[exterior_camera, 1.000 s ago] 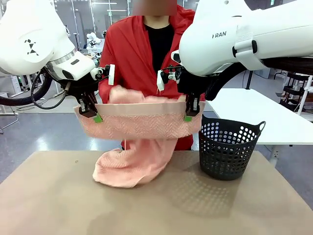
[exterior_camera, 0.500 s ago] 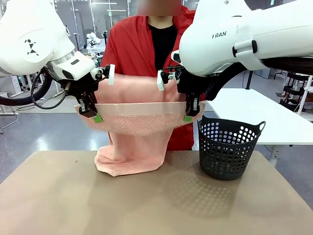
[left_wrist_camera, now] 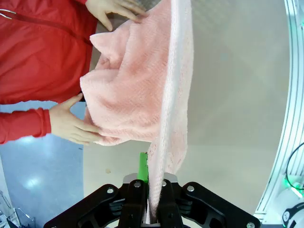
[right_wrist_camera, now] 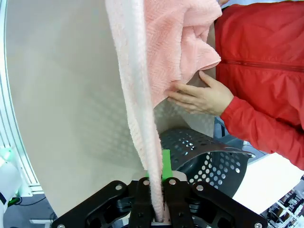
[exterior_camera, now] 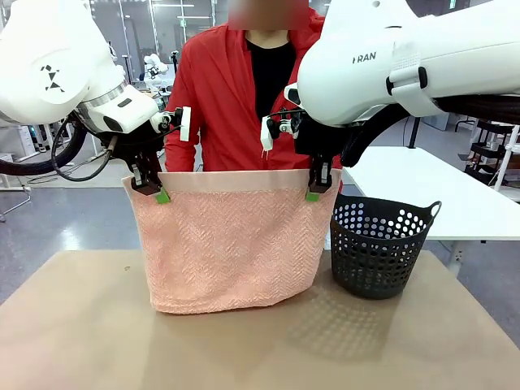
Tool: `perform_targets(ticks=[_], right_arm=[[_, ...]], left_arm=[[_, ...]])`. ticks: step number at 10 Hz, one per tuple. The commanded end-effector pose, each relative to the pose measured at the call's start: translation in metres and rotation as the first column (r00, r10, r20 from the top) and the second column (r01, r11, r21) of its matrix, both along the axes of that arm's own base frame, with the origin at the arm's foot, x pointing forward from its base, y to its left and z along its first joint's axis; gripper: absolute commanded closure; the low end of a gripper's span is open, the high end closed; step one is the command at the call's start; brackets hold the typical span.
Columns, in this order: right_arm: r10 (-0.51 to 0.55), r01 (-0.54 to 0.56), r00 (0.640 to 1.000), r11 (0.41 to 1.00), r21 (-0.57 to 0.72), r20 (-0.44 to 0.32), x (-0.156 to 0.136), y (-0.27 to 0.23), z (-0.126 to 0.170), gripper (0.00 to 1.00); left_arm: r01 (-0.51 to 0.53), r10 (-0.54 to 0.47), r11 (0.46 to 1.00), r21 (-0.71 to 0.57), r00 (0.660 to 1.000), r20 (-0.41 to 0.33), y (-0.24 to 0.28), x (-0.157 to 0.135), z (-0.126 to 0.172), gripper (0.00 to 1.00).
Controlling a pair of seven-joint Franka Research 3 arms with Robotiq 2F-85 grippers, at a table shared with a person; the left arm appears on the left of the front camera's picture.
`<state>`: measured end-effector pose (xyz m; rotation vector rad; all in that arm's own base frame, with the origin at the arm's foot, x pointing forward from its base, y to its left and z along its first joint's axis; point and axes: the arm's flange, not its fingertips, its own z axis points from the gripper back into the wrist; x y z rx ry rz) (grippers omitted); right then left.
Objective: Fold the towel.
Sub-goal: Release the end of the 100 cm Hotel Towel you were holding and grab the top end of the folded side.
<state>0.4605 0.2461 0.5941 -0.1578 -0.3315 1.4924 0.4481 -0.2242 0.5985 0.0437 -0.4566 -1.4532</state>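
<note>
The left gripper (exterior_camera: 154, 190) pinches the top left corner of the towel (exterior_camera: 227, 252), fingers pointing down and jaws tight on the cloth. The right gripper (exterior_camera: 313, 188) clamps the top right corner likewise. Both white arms come in from the sides, wrists just above the towel's top edge.

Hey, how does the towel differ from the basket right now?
The towel is salmon-pink soft cloth; the basket is black, stiff-looking and full of holes. The towel hangs as a flat sheet, its top corners held by the left gripper and the right gripper; the basket stands by itself on the table. The towel is wider than the basket. Both seem to reach the table, side by side.
</note>
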Motion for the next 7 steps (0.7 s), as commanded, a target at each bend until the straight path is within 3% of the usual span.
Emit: perform_targets(ticks=[1, 7], right_arm=[[0.000, 0.001, 1.000, 1.000, -0.012, 0.010, 0.0012, -0.0018, 0.0006, 1.00], [0.000, 0.001, 1.000, 1.000, -0.012, 0.010, 0.0012, -0.0018, 0.0006, 1.00]], left_arm=[[-0.002, 0.002, 1.000, 0.012, 1.000, 0.017, 0.0015, 0.0013, 0.0025, 1.00], [-0.002, 0.002, 1.000, 0.012, 1.000, 0.017, 0.0015, 0.0013, 0.0025, 1.00]])
